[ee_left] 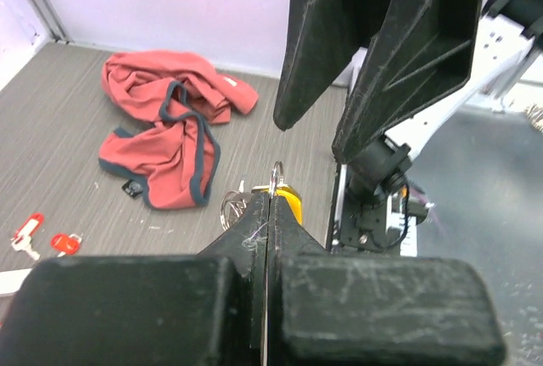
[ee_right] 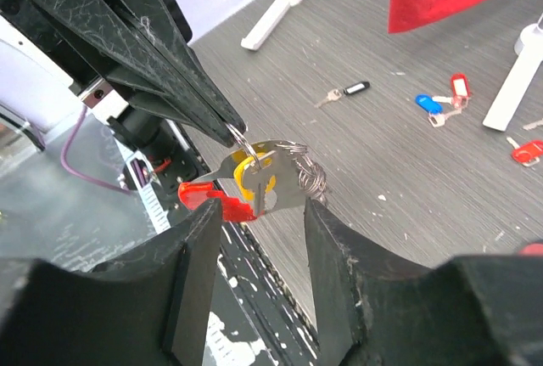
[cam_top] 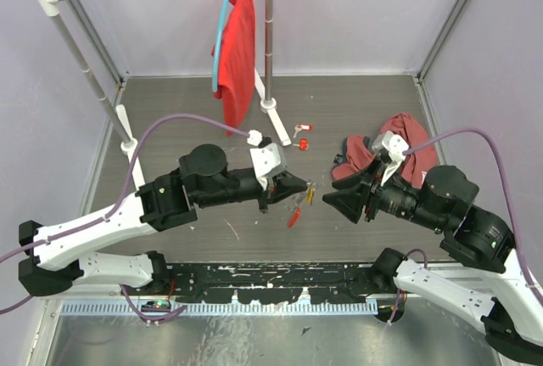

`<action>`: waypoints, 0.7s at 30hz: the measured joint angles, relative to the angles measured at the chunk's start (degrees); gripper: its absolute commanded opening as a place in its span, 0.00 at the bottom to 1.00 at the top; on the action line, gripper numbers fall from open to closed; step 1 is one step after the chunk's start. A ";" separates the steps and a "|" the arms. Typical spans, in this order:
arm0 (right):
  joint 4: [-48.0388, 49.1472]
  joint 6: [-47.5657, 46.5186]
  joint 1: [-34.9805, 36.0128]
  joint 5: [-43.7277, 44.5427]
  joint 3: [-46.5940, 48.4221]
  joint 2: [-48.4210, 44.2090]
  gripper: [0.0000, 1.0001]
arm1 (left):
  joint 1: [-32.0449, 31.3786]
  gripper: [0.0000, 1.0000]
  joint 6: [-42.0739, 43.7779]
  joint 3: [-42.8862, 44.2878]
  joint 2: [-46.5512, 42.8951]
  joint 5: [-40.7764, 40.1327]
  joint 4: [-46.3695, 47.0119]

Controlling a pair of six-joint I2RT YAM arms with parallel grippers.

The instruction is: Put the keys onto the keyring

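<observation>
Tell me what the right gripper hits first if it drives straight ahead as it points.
Likely the yellow-tagged key, hanging with the keyring from the shut left gripper, just beyond the open right gripper. Depth is unclear.

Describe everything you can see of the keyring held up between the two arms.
The keyring is a bunched loop of thin silvery chain joined to a narrow bright red plastic piece. It hangs from the shut left pincer, whose tips pinch a small metal ring at its top. A key with a yellow tag hangs against it. The open right pincer faces it, not gripping it.
</observation>
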 measured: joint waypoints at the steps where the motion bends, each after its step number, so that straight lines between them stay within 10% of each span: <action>1: 1.86 0.83 0.00 -0.17 -1.55 -1.11 0.51 | 0.00 0.00 -0.74 -0.83 -0.63 -0.04 1.51; 21: 26.67 8.52 0.00 -4.50 -8.96 -6.27 0.37 | -0.02 0.00 -14.45 -8.63 -5.70 1.57 22.67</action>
